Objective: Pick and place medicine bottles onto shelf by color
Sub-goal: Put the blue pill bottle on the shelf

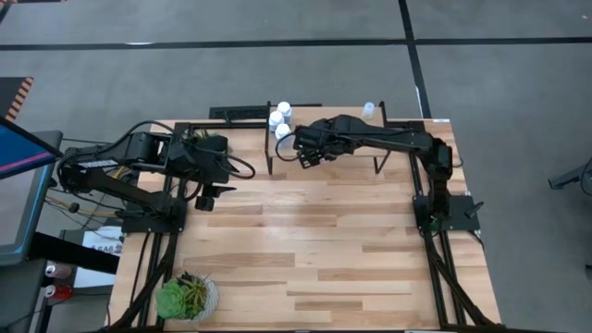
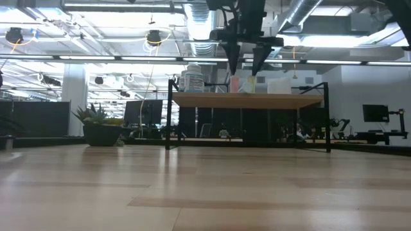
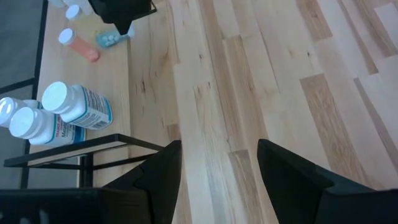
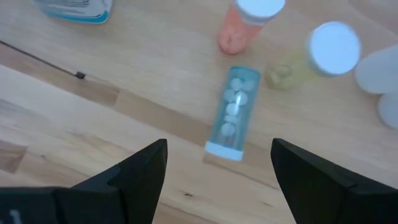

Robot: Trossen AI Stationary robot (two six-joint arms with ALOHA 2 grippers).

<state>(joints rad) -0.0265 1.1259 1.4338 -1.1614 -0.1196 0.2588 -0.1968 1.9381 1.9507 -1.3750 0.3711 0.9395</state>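
The shelf (image 1: pixel 347 159) stands at the table's far side. Three white bottles (image 1: pixel 280 118) stand upright at its left end and show in the low view (image 2: pixel 191 79). A pale-blue bottle (image 4: pixel 235 111) lies on its side on the shelf board, its white cap at the board's near edge. An orange bottle (image 4: pixel 247 23) and a yellowish bottle (image 4: pixel 314 57) are just beyond it. My right gripper (image 4: pixel 219 144) hangs open above the blue bottle, a finger on each side, clear of it (image 2: pixel 246 64). My left gripper (image 3: pixel 219 149) is open and empty over the table (image 1: pixel 211 197), left of the shelf.
A green potted plant (image 1: pixel 187 298) stands at the table's near left corner. One more white-capped bottle (image 1: pixel 369 109) is at the shelf's far right. A dark power strip (image 1: pixel 242 112) lies along the far edge. Bare planks (image 1: pixel 314 240) stretch in front of the shelf.
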